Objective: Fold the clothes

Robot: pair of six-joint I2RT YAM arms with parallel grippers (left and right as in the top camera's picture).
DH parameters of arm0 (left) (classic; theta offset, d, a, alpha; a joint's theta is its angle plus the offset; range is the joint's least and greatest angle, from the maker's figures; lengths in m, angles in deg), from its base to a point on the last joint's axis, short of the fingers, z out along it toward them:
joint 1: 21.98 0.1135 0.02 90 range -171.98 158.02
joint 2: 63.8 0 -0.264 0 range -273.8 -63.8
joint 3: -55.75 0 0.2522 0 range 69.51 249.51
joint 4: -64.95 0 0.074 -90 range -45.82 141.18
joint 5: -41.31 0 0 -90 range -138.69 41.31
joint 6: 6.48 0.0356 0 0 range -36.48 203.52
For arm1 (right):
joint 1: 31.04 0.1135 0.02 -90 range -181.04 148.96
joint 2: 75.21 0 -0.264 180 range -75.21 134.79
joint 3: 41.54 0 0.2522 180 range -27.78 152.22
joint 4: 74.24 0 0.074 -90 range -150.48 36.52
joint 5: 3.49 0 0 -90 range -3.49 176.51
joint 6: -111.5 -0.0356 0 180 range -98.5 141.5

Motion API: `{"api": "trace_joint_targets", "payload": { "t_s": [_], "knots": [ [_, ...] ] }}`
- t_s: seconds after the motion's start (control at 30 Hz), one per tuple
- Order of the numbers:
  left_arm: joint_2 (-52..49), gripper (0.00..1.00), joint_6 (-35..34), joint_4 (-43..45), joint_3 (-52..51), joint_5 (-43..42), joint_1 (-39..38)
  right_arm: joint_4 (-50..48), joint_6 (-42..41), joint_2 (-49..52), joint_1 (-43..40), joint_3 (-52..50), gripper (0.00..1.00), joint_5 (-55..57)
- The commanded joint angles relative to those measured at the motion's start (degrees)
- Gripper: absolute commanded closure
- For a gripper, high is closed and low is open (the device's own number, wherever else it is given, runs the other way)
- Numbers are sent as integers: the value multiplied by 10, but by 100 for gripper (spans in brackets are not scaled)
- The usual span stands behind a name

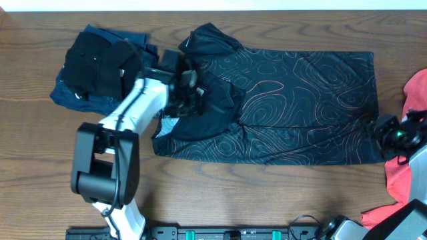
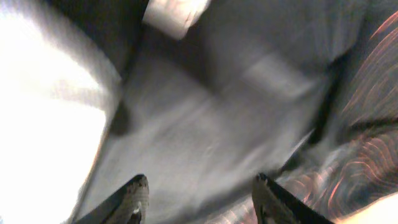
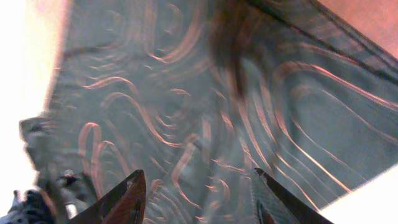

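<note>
black sports shirt (image 1: 300, 100) lies spread along the wooden table (image 1: 267, 193); smooth knit with thin orange-white contour lines; collar end rumpled and folded inward; left hand (image 1: 189, 93) above that rumple, fingers apart; right hand (image 1: 387, 130) at the hem corner, fingers apart; navy heap (image 1: 73, 93) beside the collar; coral-red cloth (image 1: 417, 87) past the hem

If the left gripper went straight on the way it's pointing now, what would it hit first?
The shirt: the left gripper points, jaws apart, straight at its dark cloth. The view is blurred, so I can't tell how far off the cloth is, but nothing else shows in between.
</note>
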Motion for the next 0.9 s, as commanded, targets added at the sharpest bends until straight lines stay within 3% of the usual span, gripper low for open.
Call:
{"api": "trace_joint_targets", "payload": {
  "t_s": [0.0, 0.13, 0.3, 0.47, 0.63, 0.7, 0.77, 0.87],
  "knots": [
    [17, 45, 19, -73, 6, 1, 28, 34, 11, -7, -1, -2, 48, 93],
    [17, 45, 32, -143, -3, 47, 46, 41, 11, -7, -1, -28, 47, 144],
    [17, 45, 36, -143, -40, 71, 48, 7, -17, -7, -1, -97, 48, 217],
    [17, 45, 36, -131, -64, 72, 48, -135, -32, -7, -2, -177, 48, 208],
    [17, 40, 36, -134, -66, 72, 48, -197, -33, -7, -2, -200, 46, 197],
    [17, 39, 36, -137, -66, 72, 48, -202, -34, -7, -2, -200, 59, 198],
    [17, 38, 36, -139, -67, 72, 48, -191, -38, -7, -2, -200, 79, 201],
    [17, 38, 36, -140, -73, 72, 48, -167, -50, -7, -7, -200, 92, 216]
  ]
}}
